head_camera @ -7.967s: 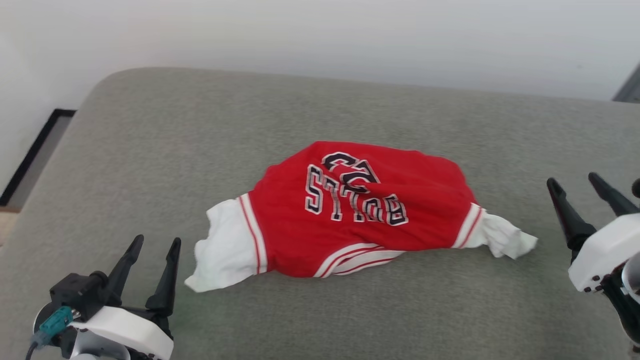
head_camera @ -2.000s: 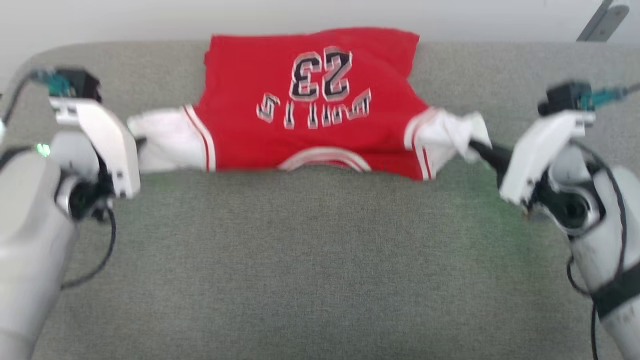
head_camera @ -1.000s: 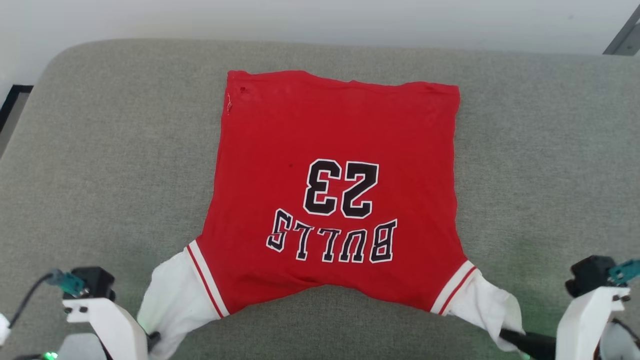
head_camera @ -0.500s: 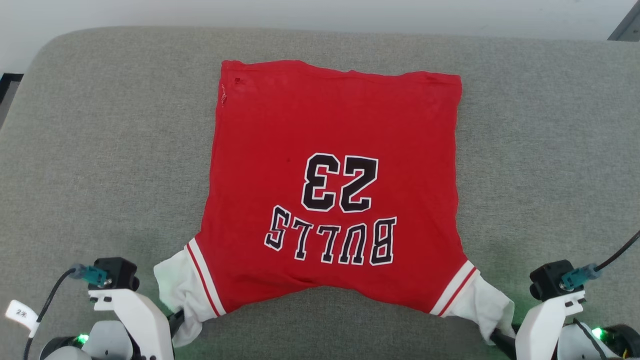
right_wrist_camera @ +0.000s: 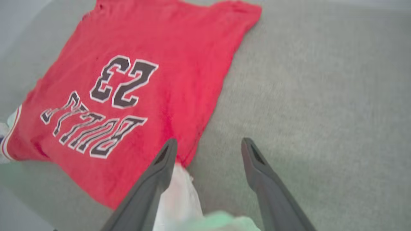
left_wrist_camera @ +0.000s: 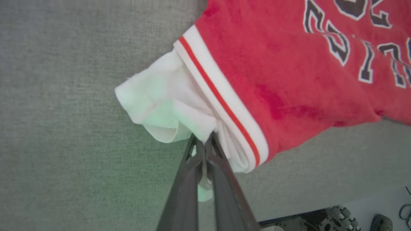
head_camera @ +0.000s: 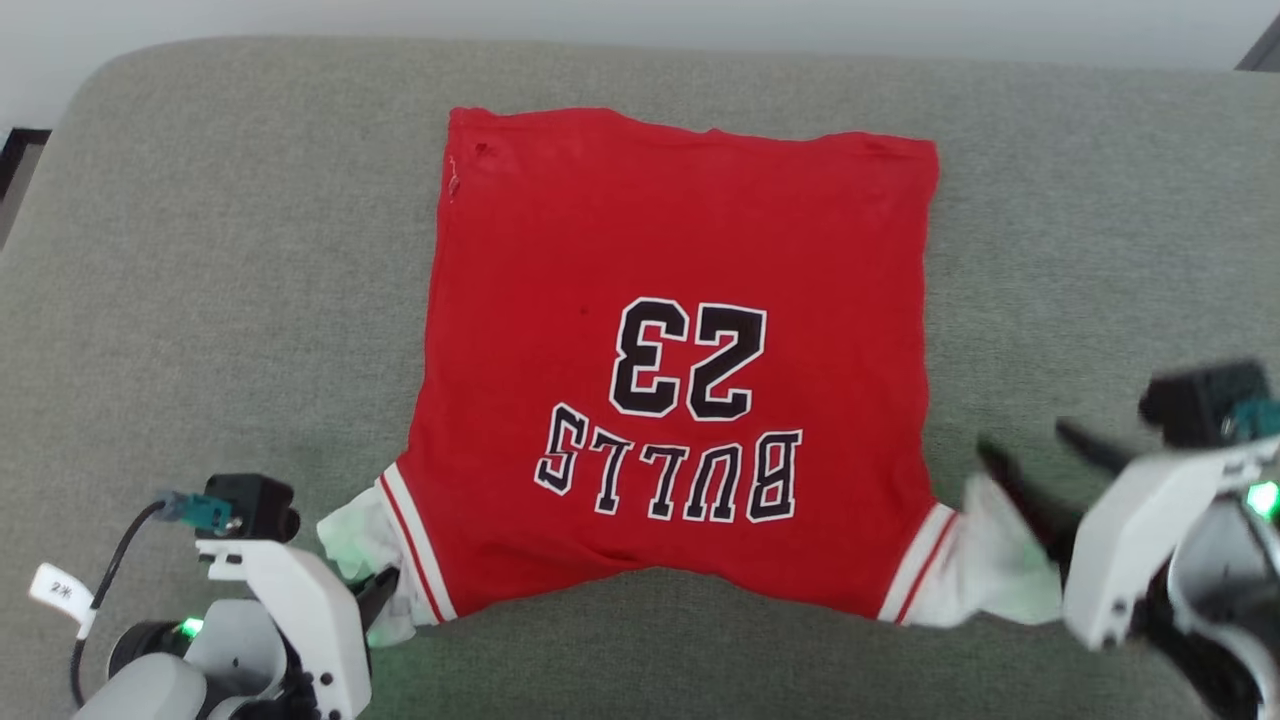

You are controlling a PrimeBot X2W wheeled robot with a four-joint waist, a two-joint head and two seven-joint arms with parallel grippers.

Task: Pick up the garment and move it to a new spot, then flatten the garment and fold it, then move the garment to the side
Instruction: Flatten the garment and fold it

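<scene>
Grey, coarse-woven upholstery (head_camera: 200,250) is stretching under everything, rounded at its far corner, with a pale wall (head_camera: 640,15) running behind it. The garment (head_camera: 680,220) is lying spread on it ahead of both grippers: a soft red, roughly square body, print side up. Its black, white-edged "23" (head_camera: 688,358) and "BULLS" (head_camera: 668,475) are reading upside down from the head camera.

The left gripper (left_wrist_camera: 202,141) is pinching a crumpled white sleeve (left_wrist_camera: 154,102) right at its tips, fingers pressed together on a fold of thin cloth. The ribbed white-and-red trim (left_wrist_camera: 221,93) is bunching just beyond them, toward the body.

The right gripper (right_wrist_camera: 209,142) is standing with its long, tapered dark fingers spread wide and nothing between them. The other sleeve (head_camera: 990,580) is lying rumpled just beneath and beside one finger, and I cannot tell whether they are touching.

Half a second ago that gripper was low and clamped on this sleeve's tip; now it is sitting higher and farther forward, blurred. The left grip is staying as it was, and the red body is keeping its place.
</scene>
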